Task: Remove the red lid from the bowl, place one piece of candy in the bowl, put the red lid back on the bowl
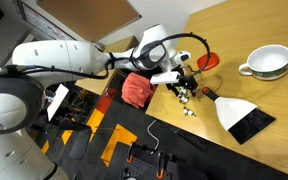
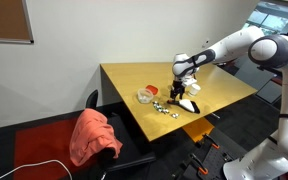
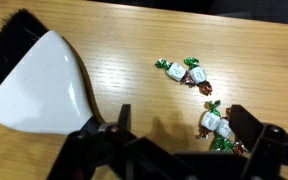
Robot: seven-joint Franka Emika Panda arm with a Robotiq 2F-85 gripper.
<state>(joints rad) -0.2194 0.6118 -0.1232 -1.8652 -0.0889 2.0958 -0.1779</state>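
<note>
The gripper (image 3: 181, 132) is shown low over the wooden table (image 3: 134, 25) with its two fingers spread apart and nothing held. In the wrist view, a green-wrapped candy (image 3: 216, 124) is seen lying on the table between the fingers, close beside one finger (image 3: 248, 122); contact cannot be judged. A small cluster of further candies (image 3: 184, 72) lies a little beyond, and a white wedge-shaped brush (image 3: 49, 80) with black bristles (image 3: 6, 45) lies flat off to the side. In an exterior view the red lid (image 1: 210, 61) appears just behind the gripper, and a white bowl with a green rim (image 1: 267, 63) stands well apart towards the table's far end. In an exterior view the bowl (image 2: 145, 97), small and clear, stands on the table near the scattered candies; whether the lid rests on it cannot be resolved. Beyond the table edge, a red cloth (image 2: 94, 135) is draped over a dark chair (image 2: 124, 160), and a corkboard (image 2: 4, 20) hangs on a pale wall.
</note>
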